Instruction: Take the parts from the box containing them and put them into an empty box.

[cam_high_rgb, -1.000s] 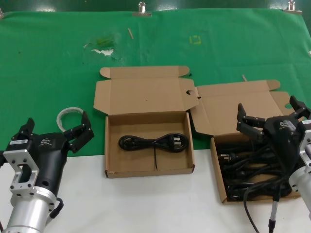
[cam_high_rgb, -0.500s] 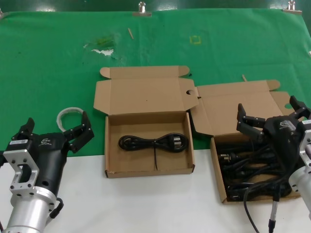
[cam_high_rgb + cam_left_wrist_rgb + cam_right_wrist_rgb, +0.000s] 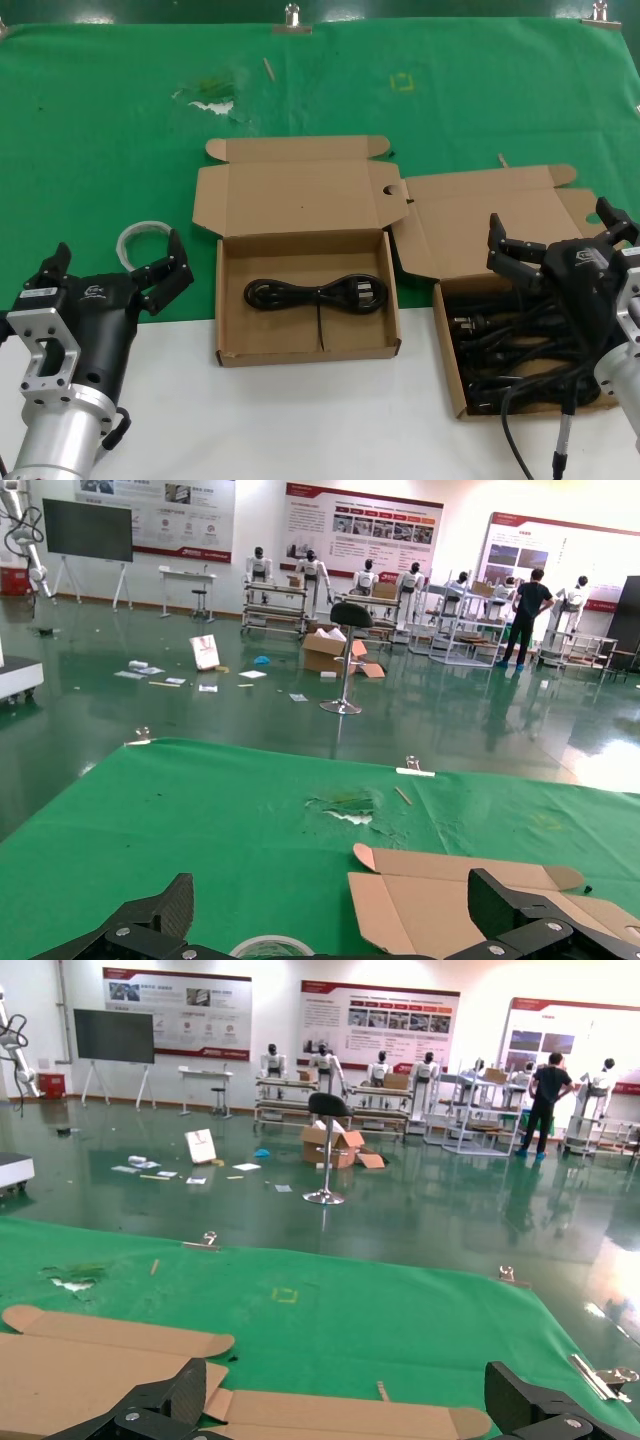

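Note:
The box containing the parts (image 3: 455,385) stands at the right, lid (image 3: 490,215) folded back, filled with several black cord bundles (image 3: 520,350). My right gripper (image 3: 553,225) hovers open over its rear edge with nothing between its fingers; in the right wrist view the gripper (image 3: 350,1390) looks out over that lid (image 3: 330,1415). The other box (image 3: 230,320) in the middle, called empty, holds one cord bundle (image 3: 315,295) lying across its floor. My left gripper (image 3: 118,252) waits open at the near left, apart from both boxes; the left wrist view shows the gripper (image 3: 335,910) empty.
A roll of clear tape (image 3: 140,240) lies on the green cloth (image 3: 120,120) just beyond my left gripper and shows as tape (image 3: 270,947) between its fingers. A black cable with a metal tip (image 3: 563,440) hangs near my right arm. White table surface (image 3: 300,420) runs along the front.

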